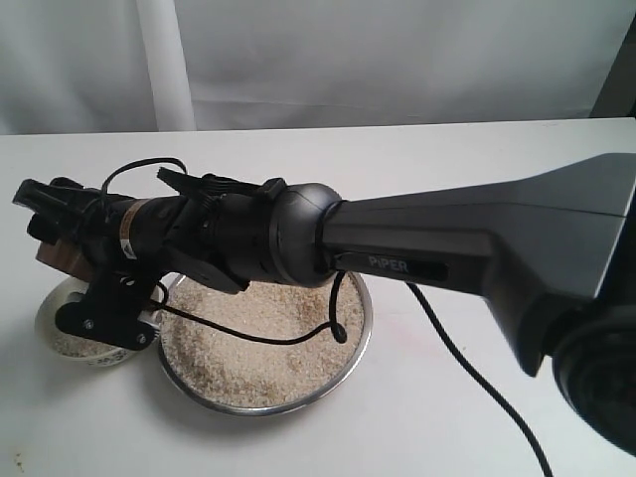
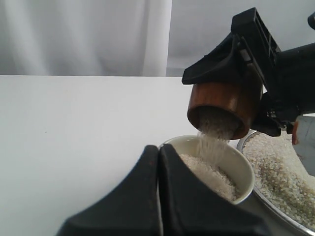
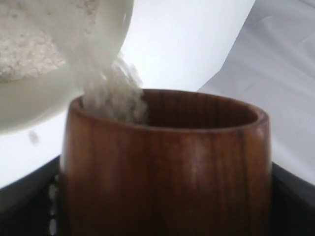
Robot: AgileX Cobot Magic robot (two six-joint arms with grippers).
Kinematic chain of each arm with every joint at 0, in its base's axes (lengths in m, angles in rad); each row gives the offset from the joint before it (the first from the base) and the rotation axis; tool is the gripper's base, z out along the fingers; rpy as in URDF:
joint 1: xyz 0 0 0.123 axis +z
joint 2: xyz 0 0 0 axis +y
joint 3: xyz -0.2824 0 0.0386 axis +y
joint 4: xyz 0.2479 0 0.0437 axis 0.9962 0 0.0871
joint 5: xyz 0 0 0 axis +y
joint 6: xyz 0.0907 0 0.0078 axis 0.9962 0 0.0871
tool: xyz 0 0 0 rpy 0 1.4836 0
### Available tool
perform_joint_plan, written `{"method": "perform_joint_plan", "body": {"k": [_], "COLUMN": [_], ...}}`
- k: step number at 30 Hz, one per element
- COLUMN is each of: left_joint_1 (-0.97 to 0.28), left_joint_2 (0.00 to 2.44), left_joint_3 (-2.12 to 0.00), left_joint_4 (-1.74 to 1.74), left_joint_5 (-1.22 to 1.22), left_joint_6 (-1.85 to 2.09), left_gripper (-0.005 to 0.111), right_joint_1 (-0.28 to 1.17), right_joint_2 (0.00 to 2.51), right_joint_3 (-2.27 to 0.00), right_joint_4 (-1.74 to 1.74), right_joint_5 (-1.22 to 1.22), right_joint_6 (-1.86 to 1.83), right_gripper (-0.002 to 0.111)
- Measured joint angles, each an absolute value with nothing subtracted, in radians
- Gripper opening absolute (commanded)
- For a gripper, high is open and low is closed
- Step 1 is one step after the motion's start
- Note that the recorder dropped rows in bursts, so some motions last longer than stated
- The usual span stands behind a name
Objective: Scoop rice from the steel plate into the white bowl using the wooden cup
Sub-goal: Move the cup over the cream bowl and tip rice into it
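Your right gripper [image 1: 60, 234] is clamped on the wooden cup [image 2: 226, 101], which is tipped mouth-down over the white bowl [image 2: 189, 145], and rice [image 2: 211, 142] streams from its lip onto the heap inside. From the exterior view you get only a brown sliver of cup below the jaws, and the arm covers much of the bowl and the far rim of the steel plate [image 1: 360, 353]. Bowl and plate sit just beside each other (touching or not, hard to tell), well forward of the far edge of the table [image 1: 417, 149]. Your left gripper [image 2: 158, 152], blurred and cut off, is pressed closed, empty
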State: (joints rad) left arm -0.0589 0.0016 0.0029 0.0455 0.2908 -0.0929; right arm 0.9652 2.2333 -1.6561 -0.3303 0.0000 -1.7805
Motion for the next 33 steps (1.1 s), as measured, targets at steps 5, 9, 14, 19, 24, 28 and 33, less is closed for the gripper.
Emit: {"method": "perform_joint_plan", "body": {"k": [5,9,14,19,24,28,33], "left_joint_1": [-0.059,-0.059,-0.059,-0.059,-0.059,-0.059,-0.059], "left_joint_2": [0.002,0.002,0.002,0.002,0.002,0.002,0.002], "left_joint_3": [0.003,0.003,0.003,0.003,0.003,0.003,0.003], "left_joint_4": [0.045,0.045,0.045,0.045,0.045,0.045,0.045], "left_joint_5": [0.291,0.291,0.291,0.291,0.291,0.291,0.291], "left_joint_6": [-0.093,-0.093,-0.093,-0.093,-0.093,-0.093,-0.093], "left_gripper": [0.0,0.0,0.0,0.0,0.0,0.0,0.0], "right_joint_1": [0.965,0.965,0.965,0.965,0.965,0.965,0.965], "right_joint_2": [2.233,2.233,2.233,2.233,2.233,2.233,2.233], "right_joint_3": [-1.656,-1.656,-1.656,-1.656,-1.656,-1.656,-1.656], "right_joint_4": [-0.33,-0.33,-0.33,-0.346,-0.351,-0.35,-0.342], "right_joint_5": [-0.008,-0.028,-0.039,-0.041,-0.043,-0.043,-0.043], "right_joint_6": [-1.849,-1.909,-1.968,-2.005,-2.035,-2.025,-1.819], "right_gripper": [0.0,0.0,0.0,0.0,0.0,0.0,0.0]}}
